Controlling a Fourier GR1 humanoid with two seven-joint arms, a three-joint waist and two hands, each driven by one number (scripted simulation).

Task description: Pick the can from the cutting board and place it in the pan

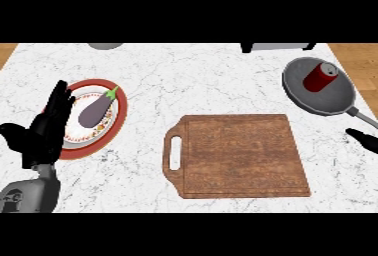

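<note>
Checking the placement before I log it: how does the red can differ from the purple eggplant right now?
The red cylindrical can sits in the grey metal pan at far right; the purple eggplant lies on the red-rimmed plate at left. The can is short and metallic-topped, the eggplant long with a green stem. Both rest inside round dishes, untouched by either hand.

Marble-look white counter (192,75), matt brown wood-grain cutting board (247,155), grey metal pan (314,97), glossy red can (321,77) with metal top.
</note>
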